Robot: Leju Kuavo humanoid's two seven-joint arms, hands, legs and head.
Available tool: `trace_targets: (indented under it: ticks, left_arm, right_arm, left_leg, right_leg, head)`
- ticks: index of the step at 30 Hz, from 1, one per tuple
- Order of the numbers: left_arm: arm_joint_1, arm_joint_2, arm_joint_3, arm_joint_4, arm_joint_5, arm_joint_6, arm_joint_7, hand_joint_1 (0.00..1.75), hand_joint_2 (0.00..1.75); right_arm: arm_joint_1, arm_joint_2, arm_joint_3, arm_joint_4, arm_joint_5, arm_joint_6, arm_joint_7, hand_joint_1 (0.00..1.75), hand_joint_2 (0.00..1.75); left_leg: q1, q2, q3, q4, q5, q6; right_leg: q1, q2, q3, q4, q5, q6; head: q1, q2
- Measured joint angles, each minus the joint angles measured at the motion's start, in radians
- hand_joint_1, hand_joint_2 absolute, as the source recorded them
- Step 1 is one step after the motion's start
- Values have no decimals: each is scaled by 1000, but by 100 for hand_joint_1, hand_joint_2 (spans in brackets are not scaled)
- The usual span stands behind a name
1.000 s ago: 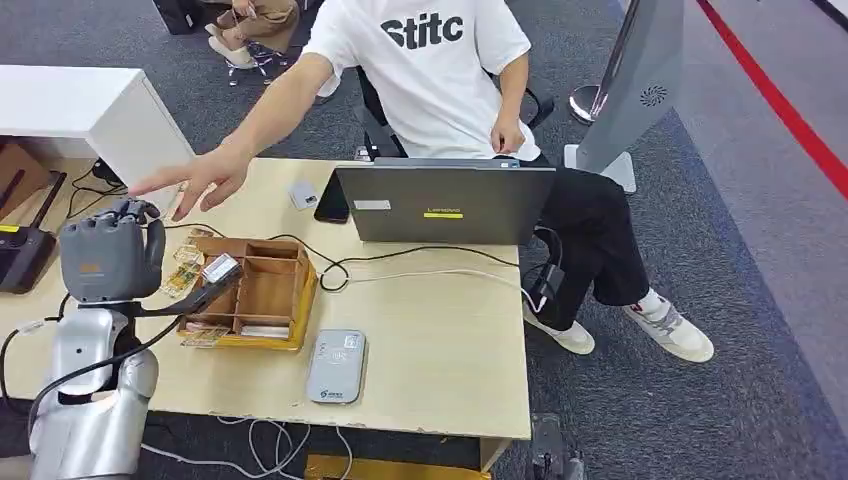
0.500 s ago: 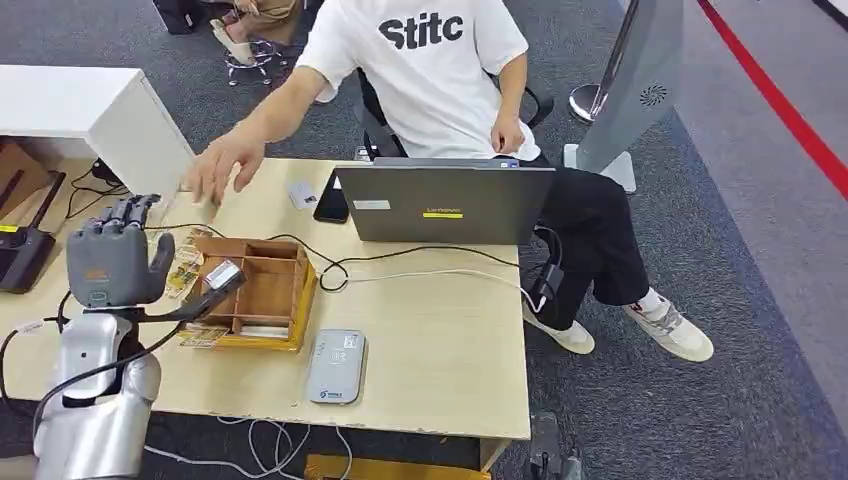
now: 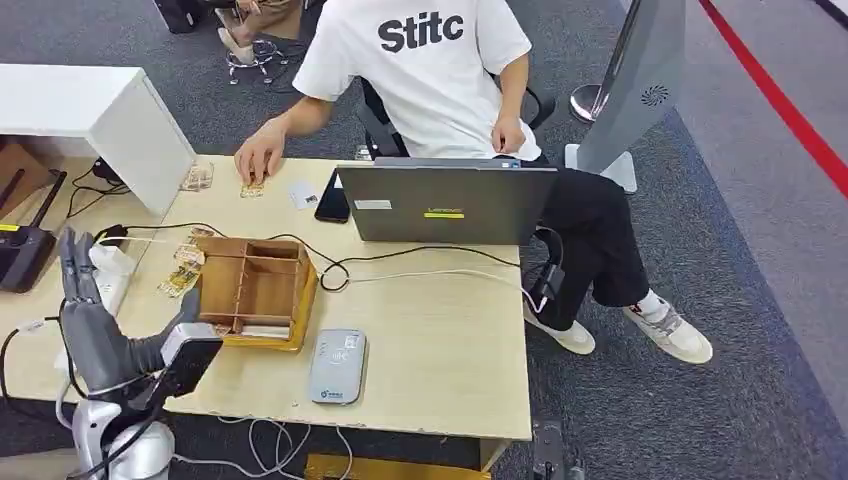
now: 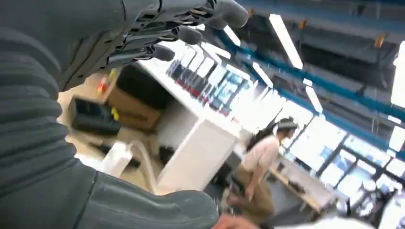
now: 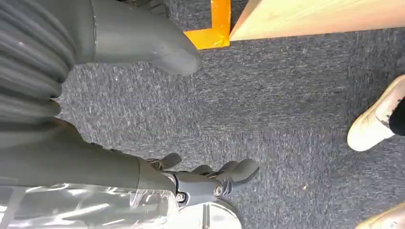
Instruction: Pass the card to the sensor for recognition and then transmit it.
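Card handed off; left hand near the desk's front left corner, fingers spread, holding nothing. Right hand hangs, fingers apart. Next: another card from the wooden box to the reader.

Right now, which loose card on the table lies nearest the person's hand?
The yellowish card by the person's hand; the white card lies nearer the laptop.

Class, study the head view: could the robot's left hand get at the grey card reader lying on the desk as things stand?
Probably yes. The left hand hovers at the desk's near edge, fingers spread, and the card reader lies flat to its right with bare desk between; the wooden box sits further back.
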Motion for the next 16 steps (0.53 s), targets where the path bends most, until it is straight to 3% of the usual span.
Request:
trace_targets:
  ticks: [5,10,16]
  left_arm:
    - [113,-63,54,45,188,-202,-139,0,175]
    - [189,-82,127,92,433,-454,-151,0,175]
    - [215,-102,287,166,528,-641,-151,0,175]
  right_arm:
    - [23,-1,-29,0,-22,0,-33,0,175]
    - [42,-9,-52,0,-17,0,-55,0,175]
    - [55,-14,-73,0,-16,0,-71,0,175]
  left_leg:
    - [0,0,0,0,0,0]
    - [0,0,0,0,0,0]
    - [0,0,0,0,0,0]
  right_leg:
    - [0,0,-1,0,0,0]
    - [0,0,-1,0,0,0]
    - [0,0,-1,0,0,0]
  head:
    - [0,0]
    - [-1,0]
    - [-1,0]
